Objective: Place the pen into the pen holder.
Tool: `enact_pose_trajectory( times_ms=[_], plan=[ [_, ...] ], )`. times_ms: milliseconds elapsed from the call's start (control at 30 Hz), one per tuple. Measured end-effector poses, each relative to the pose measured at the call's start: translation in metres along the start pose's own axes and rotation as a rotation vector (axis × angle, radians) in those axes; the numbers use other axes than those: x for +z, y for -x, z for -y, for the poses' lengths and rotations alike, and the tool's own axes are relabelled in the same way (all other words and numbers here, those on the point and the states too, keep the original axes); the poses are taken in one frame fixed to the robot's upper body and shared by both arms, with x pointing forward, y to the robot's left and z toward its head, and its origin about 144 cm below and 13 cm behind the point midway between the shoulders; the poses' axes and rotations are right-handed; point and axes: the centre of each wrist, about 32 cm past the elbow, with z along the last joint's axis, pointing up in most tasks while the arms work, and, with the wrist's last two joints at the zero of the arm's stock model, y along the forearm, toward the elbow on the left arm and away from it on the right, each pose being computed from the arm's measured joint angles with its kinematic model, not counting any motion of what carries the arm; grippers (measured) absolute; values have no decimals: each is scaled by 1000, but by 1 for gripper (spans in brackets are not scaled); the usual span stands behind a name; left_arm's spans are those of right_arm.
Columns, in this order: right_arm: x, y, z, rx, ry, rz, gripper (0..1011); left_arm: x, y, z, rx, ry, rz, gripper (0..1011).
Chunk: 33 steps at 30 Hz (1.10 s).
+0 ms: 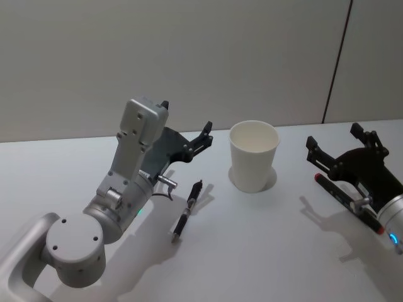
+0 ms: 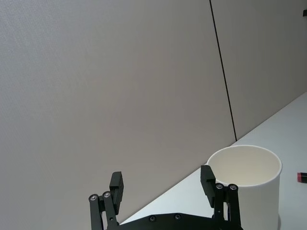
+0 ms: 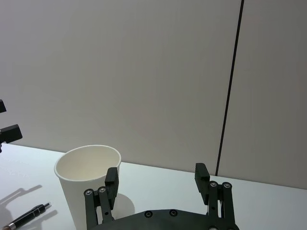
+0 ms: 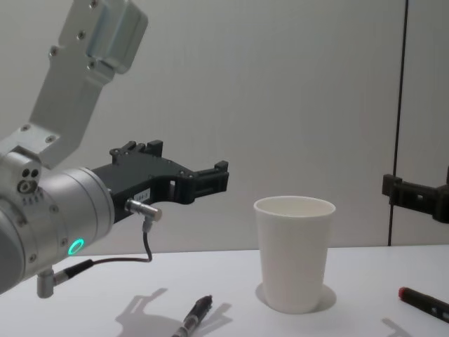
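White paper cup (image 1: 253,154) stands near the slim black pen (image 1: 187,212) flat on the table (image 1: 264,251), so our left gripper (image 1: 187,119), fingers apart above, may skid it or topple the cup; our right gripper (image 1: 334,136) hangs spread opposite.

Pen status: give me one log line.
pen flat on table, left of cup | left gripper open, empty | right gripper open, empty

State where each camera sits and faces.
Head: high, looking down; left hand, right hand, pen holder, pen on the table.
Chest: low, looking across; left arm large at left, right hand at right edge.
Left wrist: behind the left hand's open fingers, facing pen holder and wall.
Right wrist: behind the right hand's open fingers, facing pen holder and pen.
Shared: both wrists see the pen holder.
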Motion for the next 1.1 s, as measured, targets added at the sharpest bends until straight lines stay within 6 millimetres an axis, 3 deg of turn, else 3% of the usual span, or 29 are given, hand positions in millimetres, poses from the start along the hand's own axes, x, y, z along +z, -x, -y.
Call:
enact_pose_trajectory(
  times_ms=[533,1100],
  plan=[
    [2,-6,0,11,6,7,1001,0,0,0,0,0,0,1001],
    [18,-36,12,23,65,28,1001,0,0,0,0,0,0,1001]
  ],
)
